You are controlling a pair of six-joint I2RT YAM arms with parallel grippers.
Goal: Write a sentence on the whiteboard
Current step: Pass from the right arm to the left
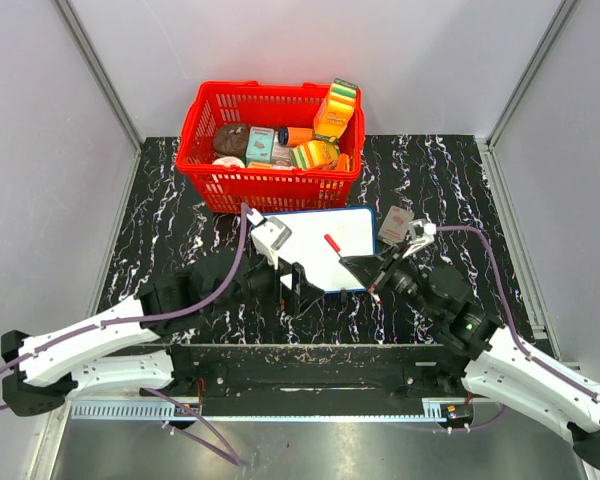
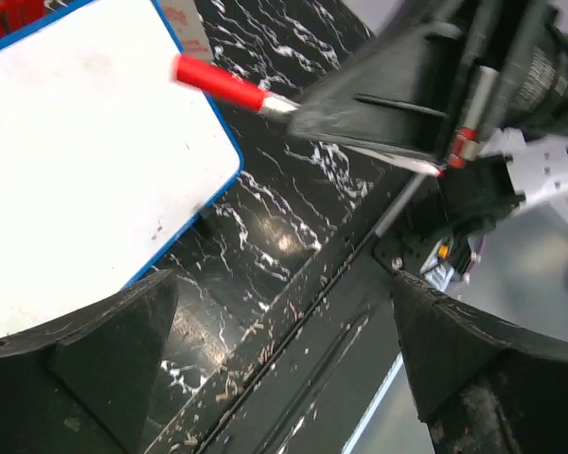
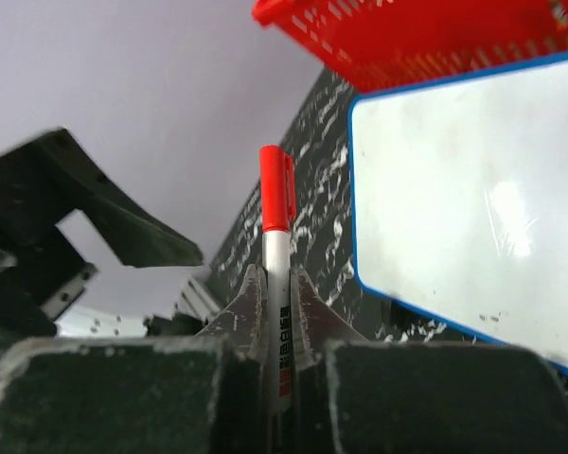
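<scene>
Marker (image 3: 275, 189), capped, clamped by right gripper (image 3: 276, 293) near whiteboard (image 3: 454, 189) edge; left gripper (image 2: 279, 322) wide, empty. Risk: capped tip writes nothing.

Glossy smooth white whiteboard (image 1: 350, 225) with blue plastic frame, red plastic lattice basket (image 1: 280, 188), glossy black marble-look tabletop (image 1: 460, 185); red-capped marker (image 3: 275, 246), shiny silvery barrel

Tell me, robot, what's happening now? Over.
Left pincer open, empty. Right pincer shut on marker. Board blank. In the way: cap on.
</scene>
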